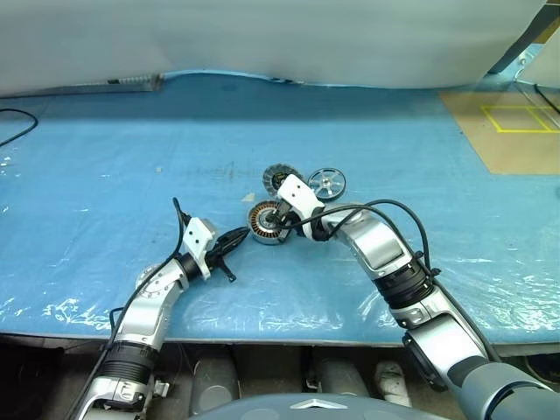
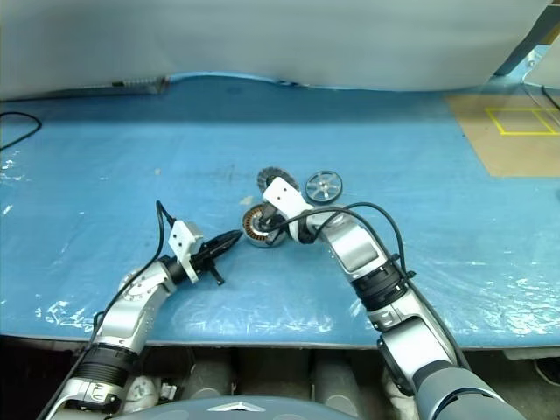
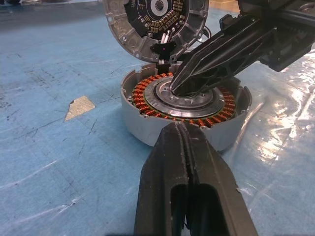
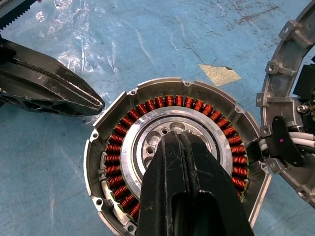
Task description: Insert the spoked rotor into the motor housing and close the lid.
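The spoked rotor (image 1: 326, 183) lies flat just right of centre in the head view, apart from the motor housing (image 1: 265, 221) at centre and near the lid (image 1: 277, 179) just above the housing. It looks like thin bright metal — stiff, fairly light, probably slick — so I would take it across the rim or a spoke, not the hub, and expect it to skate if nudged. The housing looks heavy and rigid; its copper windings are the part to keep the fingers off. The lid leans hinged or wired at the housing's edge, its leads looking delicate.

The right end effector (image 4: 179, 140), pressed together, rests its tip at the housing's silver centre. The left end effector (image 3: 181, 129), also pressed together and holding nothing, hovers just beside the housing wall.

The bench (image 1: 105, 175) wears a glossy, wrinkled blue sheet — likely slippery. A pale backdrop closes the top edge; a brown mat with yellow tape sits upper right.
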